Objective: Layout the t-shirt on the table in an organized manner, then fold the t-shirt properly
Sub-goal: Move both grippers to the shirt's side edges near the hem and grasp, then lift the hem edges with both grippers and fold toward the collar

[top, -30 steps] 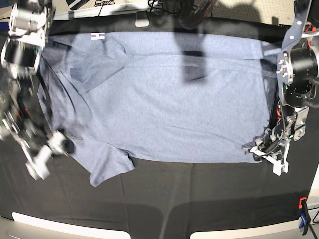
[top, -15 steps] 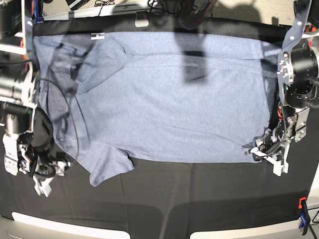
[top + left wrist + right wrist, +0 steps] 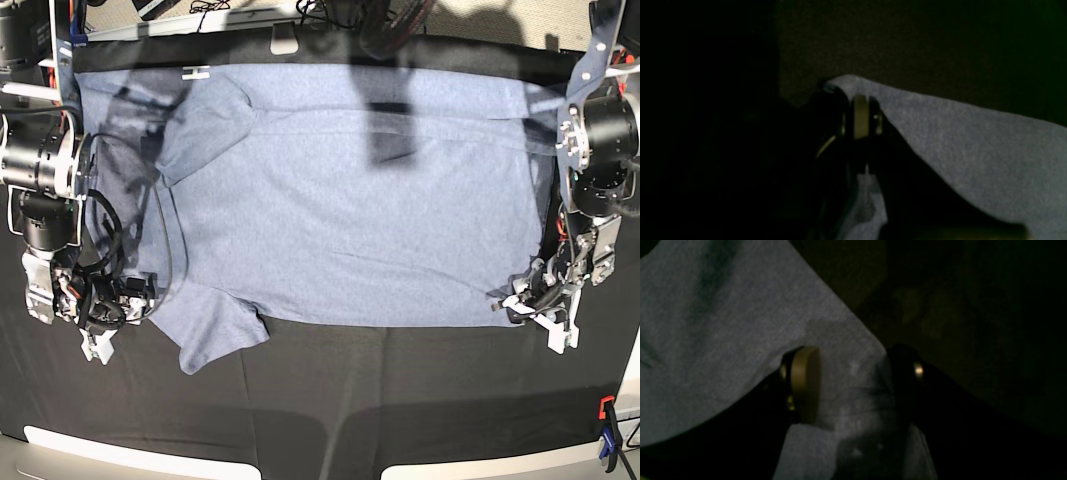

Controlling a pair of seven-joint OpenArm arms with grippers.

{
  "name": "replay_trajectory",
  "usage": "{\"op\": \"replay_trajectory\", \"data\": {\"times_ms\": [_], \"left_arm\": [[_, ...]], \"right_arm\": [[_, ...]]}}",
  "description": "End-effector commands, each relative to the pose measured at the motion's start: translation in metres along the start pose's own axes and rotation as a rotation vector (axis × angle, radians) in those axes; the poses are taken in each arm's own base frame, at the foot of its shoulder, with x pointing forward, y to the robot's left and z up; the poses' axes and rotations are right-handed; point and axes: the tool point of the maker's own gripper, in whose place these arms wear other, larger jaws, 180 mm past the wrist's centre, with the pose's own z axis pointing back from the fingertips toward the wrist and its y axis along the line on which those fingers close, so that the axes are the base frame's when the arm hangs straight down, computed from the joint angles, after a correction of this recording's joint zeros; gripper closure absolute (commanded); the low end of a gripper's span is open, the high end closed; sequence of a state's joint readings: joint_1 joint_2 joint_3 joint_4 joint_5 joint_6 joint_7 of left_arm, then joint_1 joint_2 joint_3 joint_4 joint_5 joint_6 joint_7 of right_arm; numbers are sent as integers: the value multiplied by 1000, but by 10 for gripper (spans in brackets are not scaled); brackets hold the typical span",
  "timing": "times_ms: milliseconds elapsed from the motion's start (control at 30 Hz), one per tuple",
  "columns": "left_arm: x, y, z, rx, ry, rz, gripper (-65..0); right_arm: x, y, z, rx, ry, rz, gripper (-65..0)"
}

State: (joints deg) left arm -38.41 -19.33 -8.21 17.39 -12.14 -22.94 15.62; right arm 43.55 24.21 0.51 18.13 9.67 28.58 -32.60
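Over the last second the right gripper (image 3: 118, 300) has swung down to the t-shirt's (image 3: 340, 190) near sleeve edge; jaws apart, straddling cloth, so a grab looks imminent. Left gripper (image 3: 520, 300) stays clamped on the near hem corner. Shirt lies spread on the table (image 3: 400, 400), blue-grey, far sleeve folded over

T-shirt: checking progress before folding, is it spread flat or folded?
Mostly spread: the t-shirt lies open on the table, one sleeve folded over its chest.

Left tool (image 3: 512, 300) clamped, right tool (image 3: 135, 295) agape
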Motion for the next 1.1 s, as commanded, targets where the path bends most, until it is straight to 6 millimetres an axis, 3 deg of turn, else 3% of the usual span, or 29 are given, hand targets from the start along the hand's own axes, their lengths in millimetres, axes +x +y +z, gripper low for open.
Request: {"op": "replay_trajectory", "data": {"times_ms": [0,67,200,367,533,700,900,1067], "left_arm": [[-2,2,1,11,43,-22,0],[-2,2,1,11,45,-22,0],[1,2,1,10,26,-22,0],[17,-3,2,-15,-34,-22,0],[48,-20,9,-93,-111,-5,0],[64,-22,16,-103,-157,-19,0],[65,-27,28,-135,-215,-4,0],[66,-35,53,-156,-302,-52,0]], "right_arm": [[5,-4,4,-16,3,8,-268],[2,-4,3,-16,6,6,-206],[14,-4,3,-15,-63,7,-8],[38,-1,9,-11,-156,36,0],[72,20,28,58,-240,157,0],[85,21,39,40,-285,202,0],[64,18,44,8,-287,278,0],[40,15,49,-33,-290,325,0]]}}
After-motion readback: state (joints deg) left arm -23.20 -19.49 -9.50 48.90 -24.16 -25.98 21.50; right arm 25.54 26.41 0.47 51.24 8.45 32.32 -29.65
